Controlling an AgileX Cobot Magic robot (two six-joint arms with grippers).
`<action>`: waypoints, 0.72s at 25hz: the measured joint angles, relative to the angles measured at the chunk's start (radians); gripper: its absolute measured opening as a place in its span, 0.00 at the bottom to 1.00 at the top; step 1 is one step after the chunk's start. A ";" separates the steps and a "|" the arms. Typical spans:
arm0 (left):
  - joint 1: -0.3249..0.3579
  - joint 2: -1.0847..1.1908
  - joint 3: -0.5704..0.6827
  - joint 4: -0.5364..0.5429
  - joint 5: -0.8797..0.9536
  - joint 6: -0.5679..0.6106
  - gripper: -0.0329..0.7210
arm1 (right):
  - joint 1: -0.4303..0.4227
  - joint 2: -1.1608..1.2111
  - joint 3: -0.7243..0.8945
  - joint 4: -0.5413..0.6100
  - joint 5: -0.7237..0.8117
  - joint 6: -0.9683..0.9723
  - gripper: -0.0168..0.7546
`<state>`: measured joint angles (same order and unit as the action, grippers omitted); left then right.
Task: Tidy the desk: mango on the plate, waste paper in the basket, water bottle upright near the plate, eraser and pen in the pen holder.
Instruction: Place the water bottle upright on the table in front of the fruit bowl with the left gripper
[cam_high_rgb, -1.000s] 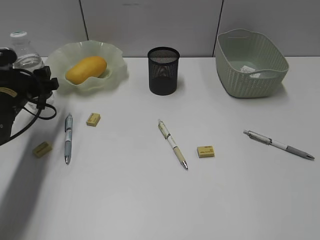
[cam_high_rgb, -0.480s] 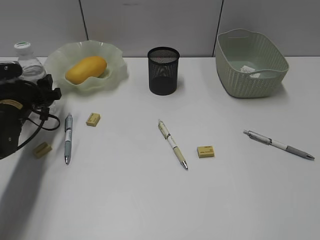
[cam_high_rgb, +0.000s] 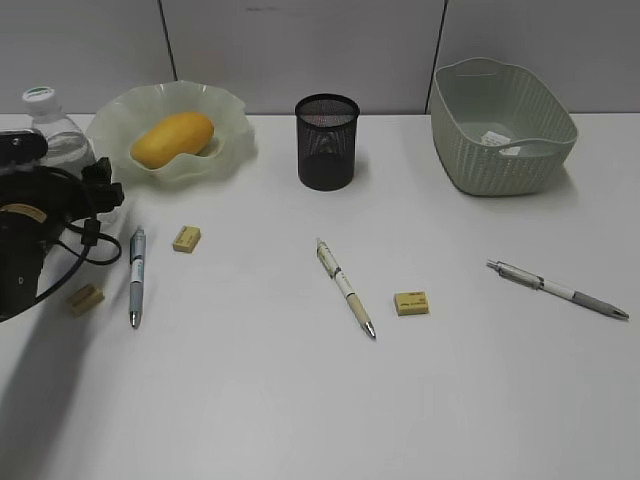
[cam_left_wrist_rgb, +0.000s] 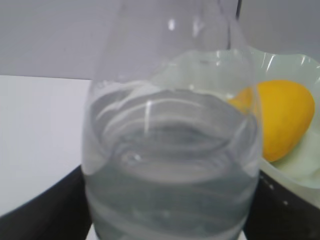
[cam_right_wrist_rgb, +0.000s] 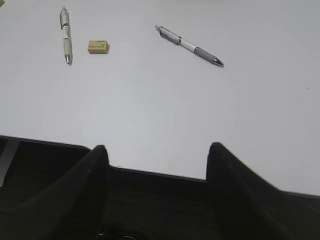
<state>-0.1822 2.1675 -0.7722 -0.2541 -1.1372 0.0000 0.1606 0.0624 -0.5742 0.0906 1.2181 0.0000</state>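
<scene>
The water bottle (cam_high_rgb: 55, 130) stands upright at the plate's (cam_high_rgb: 225, 110) nine o'clock, just beside its ruffled rim. In the left wrist view it fills the space between the left gripper's (cam_left_wrist_rgb: 167, 225) dark fingers (cam_left_wrist_rgb: 40, 210). Whether those fingers press on the bottle or stand clear of it cannot be told. The bottle is clear, thin plastic with a white cap, rounded at the shoulder and part full of water.

The mango (cam_high_rgb: 173, 138), smooth and yellow-orange, lies in the plate, a pale green translucent dish. The pen holder (cam_high_rgb: 327, 142), a black mesh cylinder, stands at the plate's three o'clock. Further along the same way is the basket (cam_high_rgb: 500, 165), a sage-green ribbed oval tub with the waste paper (cam_high_rgb: 495, 139) inside.

Three pens lie flat on the white desk (cam_high_rgb: 300, 400): the grey-blue pen (cam_high_rgb: 136, 275) at the plate's six o'clock, the cream pen (cam_high_rgb: 345, 286) at the holder's six o'clock, and the silver pen (cam_high_rgb: 556, 288) at the basket's six o'clock. Three small yellow block erasers lie near them: the first eraser (cam_high_rgb: 186, 238), the second eraser (cam_high_rgb: 84, 298) and the third eraser (cam_high_rgb: 411, 303).

The right gripper (cam_right_wrist_rgb: 157, 149) hangs over bare desk, its jaws wide apart with nothing between them.
</scene>
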 joint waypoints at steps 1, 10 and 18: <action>0.000 0.000 0.000 0.000 0.004 0.000 0.89 | 0.000 0.000 0.000 0.000 0.000 0.000 0.65; 0.000 -0.095 0.072 0.001 0.071 0.000 0.90 | 0.000 0.000 0.000 0.000 0.000 0.000 0.65; 0.000 -0.274 0.259 0.081 0.172 0.000 0.90 | 0.000 0.000 0.000 0.001 0.000 0.000 0.65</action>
<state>-0.1822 1.8938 -0.5133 -0.1729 -0.9654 0.0000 0.1606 0.0624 -0.5742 0.0917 1.2181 0.0000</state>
